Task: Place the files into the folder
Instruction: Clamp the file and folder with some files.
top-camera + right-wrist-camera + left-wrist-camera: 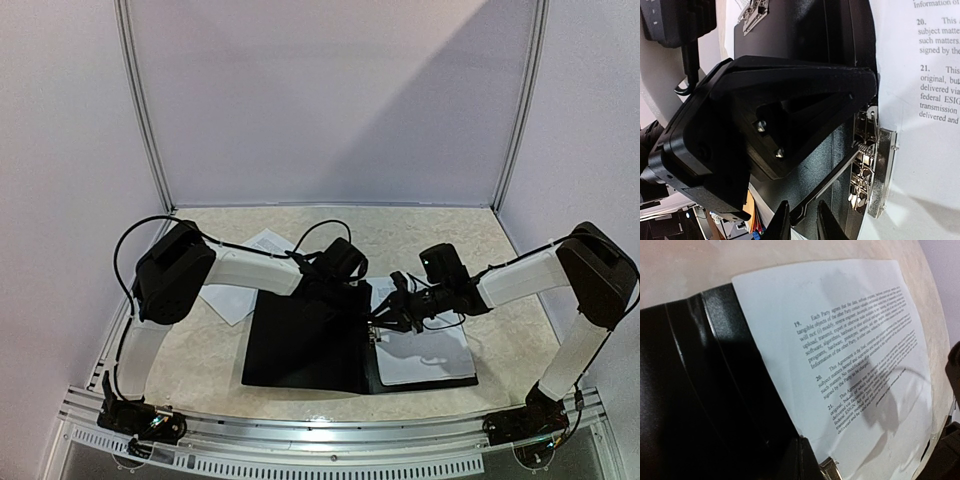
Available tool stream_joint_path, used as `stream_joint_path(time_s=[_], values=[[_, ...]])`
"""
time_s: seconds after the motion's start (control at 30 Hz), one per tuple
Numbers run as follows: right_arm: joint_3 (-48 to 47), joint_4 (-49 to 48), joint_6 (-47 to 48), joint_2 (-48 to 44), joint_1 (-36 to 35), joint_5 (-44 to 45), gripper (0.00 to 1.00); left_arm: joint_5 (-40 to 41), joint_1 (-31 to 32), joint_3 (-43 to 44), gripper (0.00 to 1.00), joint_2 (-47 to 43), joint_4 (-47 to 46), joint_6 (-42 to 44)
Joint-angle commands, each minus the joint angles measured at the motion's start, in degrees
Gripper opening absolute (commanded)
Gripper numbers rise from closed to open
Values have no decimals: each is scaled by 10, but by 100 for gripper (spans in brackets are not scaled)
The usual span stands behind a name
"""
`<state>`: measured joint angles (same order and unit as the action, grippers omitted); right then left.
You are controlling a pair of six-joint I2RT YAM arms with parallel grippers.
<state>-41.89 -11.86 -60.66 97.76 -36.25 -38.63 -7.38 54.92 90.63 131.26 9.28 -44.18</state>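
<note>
The black folder (300, 340) lies open on the table, and it also shows in the left wrist view (690, 390) and the right wrist view (805, 35). The files (425, 350), white printed sheets, lie on its right half (850, 340) (925, 100). The metal clip (875, 170) (830, 467) sits at the sheets' left edge, with its lever (835, 180) raised. My right gripper (385, 318) (801, 222) is narrowly open, and the lever's tip is between its fingers. My left gripper (340, 268) (804, 460) (790, 115) is shut, its tips on the folder's spine beside the clip.
Loose white sheets (262, 242) lie on the table at the back left, partly under my left arm. Booth walls close in the back and both sides. A metal rail (330, 440) runs along the near edge.
</note>
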Motion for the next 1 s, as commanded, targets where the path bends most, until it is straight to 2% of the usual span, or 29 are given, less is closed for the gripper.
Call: stream_joint_path(time_s=[0.0,0.47,0.97], values=[[12,-19,-12,-15,3,-12,18,-9,16,-7,0,38,50,5],[24,-30,-18,-16,1,-17,7,-9,16,-5,0,41,50,5],[23,-43,-28,-5,-11,-29,9,-10,16,-6,0,45,51,5]])
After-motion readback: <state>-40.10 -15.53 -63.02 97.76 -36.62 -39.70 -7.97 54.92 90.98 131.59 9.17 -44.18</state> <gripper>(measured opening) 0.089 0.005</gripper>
